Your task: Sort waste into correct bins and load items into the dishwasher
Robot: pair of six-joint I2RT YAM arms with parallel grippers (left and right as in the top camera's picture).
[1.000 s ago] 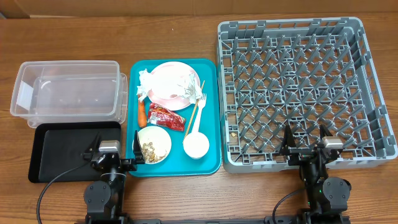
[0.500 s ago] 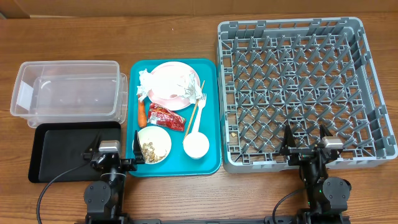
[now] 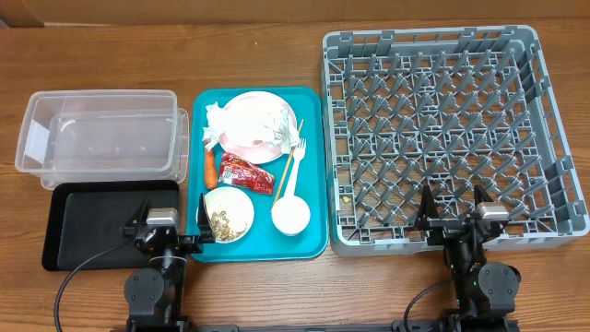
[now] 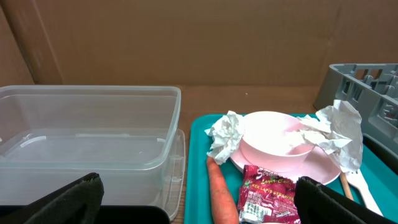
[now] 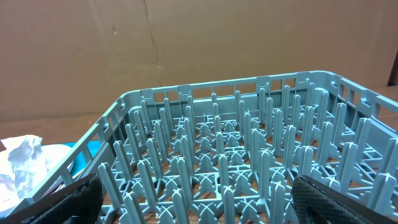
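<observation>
On the teal tray lie a pink plate [image 3: 249,120] with crumpled napkins [image 3: 214,124], a carrot [image 3: 210,167], a red wrapper [image 3: 246,172], a white bowl of beige scraps [image 3: 228,214], a white cup [image 3: 290,215], a fork [image 3: 297,155] and a chopstick [image 3: 288,168]. The clear tub [image 3: 101,138] and black tray [image 3: 92,221] are at the left, both empty. The grey rack [image 3: 442,138] is at the right, empty. My left gripper [image 3: 170,221] is open and empty, facing carrot [image 4: 221,196], wrapper [image 4: 267,193] and plate [image 4: 280,146]. My right gripper [image 3: 454,210] is open and empty at the rack's front edge [image 5: 217,180].
The teal tray [image 3: 318,184] sits between the bins and the rack. A brown cardboard wall [image 4: 186,43] stands behind the table. Bare wood shows along the table's front [image 3: 304,295] and back edges.
</observation>
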